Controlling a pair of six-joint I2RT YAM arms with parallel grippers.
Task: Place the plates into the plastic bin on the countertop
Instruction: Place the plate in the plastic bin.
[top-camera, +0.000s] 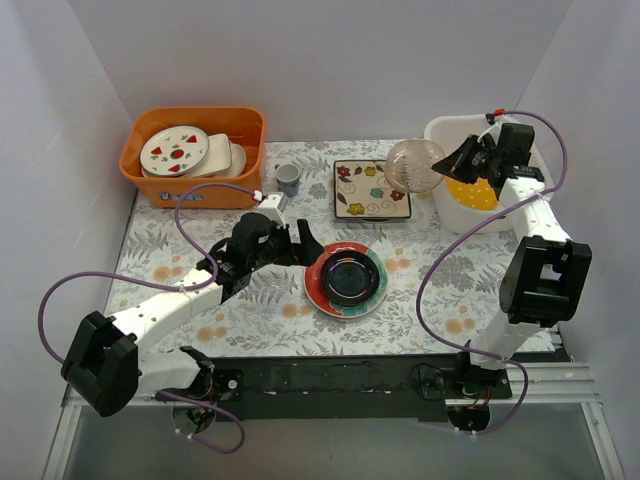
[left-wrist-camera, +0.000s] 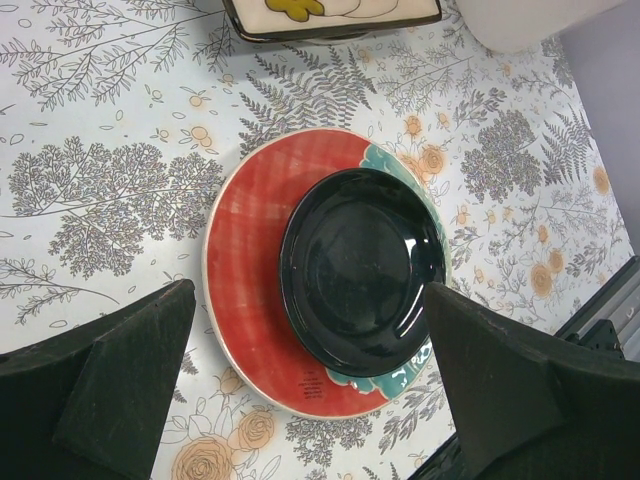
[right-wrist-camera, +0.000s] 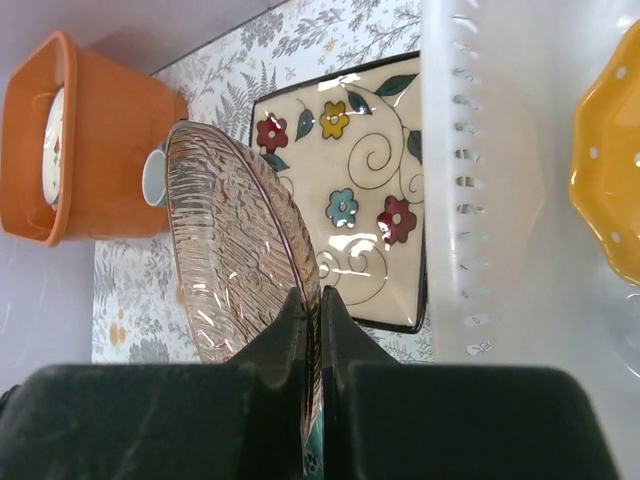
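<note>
My right gripper (top-camera: 452, 162) is shut on the rim of the clear glass plate (top-camera: 414, 165) and holds it on edge in the air beside the white plastic bin (top-camera: 443, 205); it also shows in the right wrist view (right-wrist-camera: 235, 250). The yellow scalloped plate (top-camera: 472, 192) lies inside the bin. The cream square floral plate (top-camera: 371, 189) lies on the countertop (top-camera: 250, 300) left of the bin. A dark round plate (top-camera: 349, 277) sits on the red-and-teal plate (top-camera: 322, 292) in the middle. My left gripper (top-camera: 306, 244) is open just left of this pair, fingers (left-wrist-camera: 120, 380) wide apart.
An orange bin (top-camera: 193, 190) at the back left holds a white round plate with red and green marks (top-camera: 174, 149) and plain pale plates. A small cup (top-camera: 288, 178) stands next to it. White walls close in the back and both sides.
</note>
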